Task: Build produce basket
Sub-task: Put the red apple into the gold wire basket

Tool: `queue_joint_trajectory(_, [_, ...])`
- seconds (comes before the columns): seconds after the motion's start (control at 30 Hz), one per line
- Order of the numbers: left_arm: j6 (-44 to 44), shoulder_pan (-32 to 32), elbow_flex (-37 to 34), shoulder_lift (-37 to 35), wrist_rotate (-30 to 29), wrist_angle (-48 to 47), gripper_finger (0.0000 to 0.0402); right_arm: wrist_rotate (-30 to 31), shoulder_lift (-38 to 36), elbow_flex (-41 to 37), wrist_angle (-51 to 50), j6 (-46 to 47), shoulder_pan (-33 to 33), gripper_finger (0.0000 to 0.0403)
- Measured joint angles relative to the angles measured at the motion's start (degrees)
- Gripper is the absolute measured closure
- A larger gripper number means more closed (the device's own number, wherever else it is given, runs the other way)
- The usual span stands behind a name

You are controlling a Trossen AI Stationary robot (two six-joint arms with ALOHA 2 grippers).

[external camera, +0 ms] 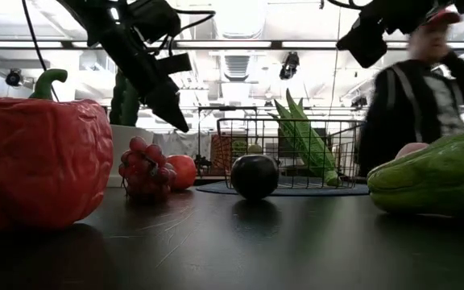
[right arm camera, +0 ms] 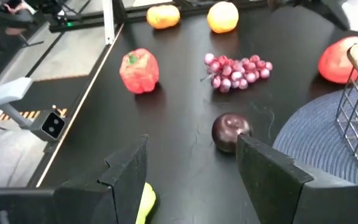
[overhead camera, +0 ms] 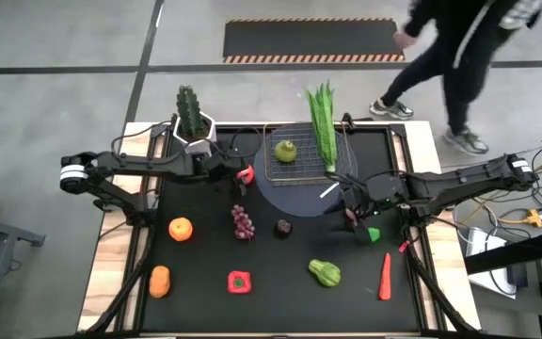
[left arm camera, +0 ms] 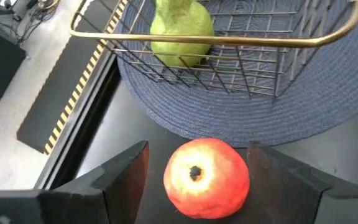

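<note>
The wire basket (overhead camera: pixel 310 160) stands on a round blue-grey mat (overhead camera: pixel 290 196) and holds a green pear (overhead camera: pixel 285 151) and the long leafy green (overhead camera: pixel 325 127). My left gripper (overhead camera: pixel 236 170) (left arm camera: pixel 199 148) is open and hangs above a red apple (left arm camera: pixel 207 179) that rests on the table just beside the mat; a finger stands on either side of the apple, above it. My right gripper (overhead camera: pixel 357 219) (right arm camera: pixel 191 142) is open, raised over the table by a small green piece (overhead camera: pixel 373 234), with a dark plum (right arm camera: pixel 230 132) ahead of it.
Loose on the black table lie an orange (overhead camera: pixel 180 228), purple grapes (overhead camera: pixel 242 222), a red pepper (overhead camera: pixel 239 282), an orange piece (overhead camera: pixel 160 281), a green squash (overhead camera: pixel 325 273) and a long red piece (overhead camera: pixel 385 276). A cactus in a white pot (overhead camera: pixel 193 121) stands at the far left. A person (overhead camera: pixel 459 56) walks beyond the far edge.
</note>
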Motion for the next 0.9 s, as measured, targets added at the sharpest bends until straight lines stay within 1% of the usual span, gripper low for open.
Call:
queue_joint_trajectory(0.07, [0.0, 0.0, 0.0, 0.2, 0.0, -0.2, 0.0138, 0.0, 0.0, -0.5, 0.4, -0.2, 0.0, 0.0177])
queue_joint_trajectory(0.13, [0.0, 0.4, 0.0, 0.6, 0.0, -0.5, 0.012, 0.0, 0.1, -0.9, 1.3, -0.2, 0.0, 0.0177])
queue_joint_trajectory(0.27, [-1.9, 1.5, 0.0, 1.3, 0.5, -0.5, 0.0057, 0.0, 0.1, -1.4, 1.9, -0.3, 0.0, 0.0177])
queue_joint_trajectory(0.33, [-2.9, 1.8, 0.0, 1.5, -1.3, -0.6, 0.0023, 0.0, 0.1, -1.4, 2.0, -0.1, 0.0, 0.0177])
queue_joint_trajectory(0.4, [-2.7, 1.9, -0.1, 1.5, -1.7, -1.2, 0.0008, 0.0, 0.1, -1.4, 2.0, 0.0, 0.0, 0.0177])
queue_joint_trajectory(0.47, [-1.4, 1.7, -0.1, 1.5, -1.1, -2.1, 0.0012, 0.0, 0.2, -1.4, 2.0, 0.0, 0.0, 0.0177])
queue_joint_trajectory(0.53, [-0.3, 1.7, -0.2, 1.5, 2.3, -3.1, 0.0022, 0.0, 0.2, -1.4, 2.0, -0.3, 0.0, 0.0177])
queue_joint_trajectory(0.6, [0.0, 1.9, -0.3, 1.5, 4.2, -2.3, 0.0029, 0.0, 0.2, -1.4, 2.1, -0.4, 0.0, 0.0177])
queue_joint_trajectory(0.77, [0.2, 2.5, -1.4, 1.5, 4.4, 0.5, 0.0036, 0.0, 0.2, -1.4, 2.2, -0.4, 0.0, 0.0177])
queue_joint_trajectory(0.9, [0.2, 3.0, -4.6, 1.5, 4.4, 5.9, 0.0036, 0.0, 0.2, -1.8, 2.2, -0.4, 0.0, 0.0177])
